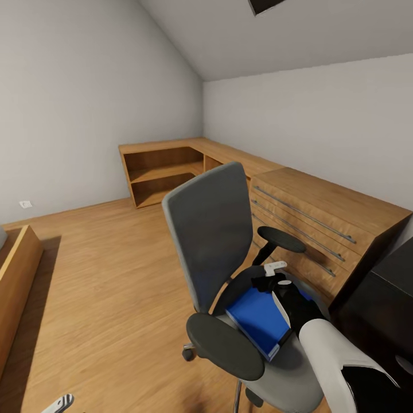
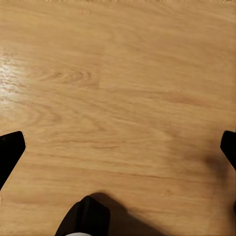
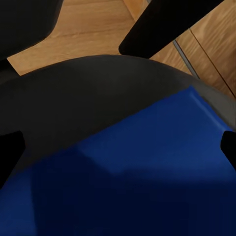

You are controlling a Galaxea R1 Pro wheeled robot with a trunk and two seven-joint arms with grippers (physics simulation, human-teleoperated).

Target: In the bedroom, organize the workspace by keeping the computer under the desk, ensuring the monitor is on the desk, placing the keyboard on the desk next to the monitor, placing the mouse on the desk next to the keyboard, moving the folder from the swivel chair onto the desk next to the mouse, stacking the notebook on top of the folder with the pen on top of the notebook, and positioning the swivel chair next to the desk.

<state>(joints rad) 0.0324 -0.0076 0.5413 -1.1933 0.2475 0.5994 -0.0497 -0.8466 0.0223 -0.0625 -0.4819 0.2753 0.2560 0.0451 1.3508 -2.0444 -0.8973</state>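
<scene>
Glossy light-wood plank floor (image 1: 103, 275) under pale walls fills the frame's left. At lower centre, the thin bright blue folder (image 1: 258, 321) lies flat on the grey padded swivel chair (image 1: 212, 252); the right gripper (image 3: 118, 147) hovers spread above it. The left gripper (image 2: 118, 147) is spread over the floor.

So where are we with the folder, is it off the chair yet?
Not yet. The blue folder lies flat on the grey seat of the swivel chair. In hand: the right hand hangs just above the folder, fingers spread wide in the right wrist view, nothing gripped. The left hand is open over bare wood floor. Left: grasp the folder and carry it to the black desk at right; nothing looks finished.
</scene>
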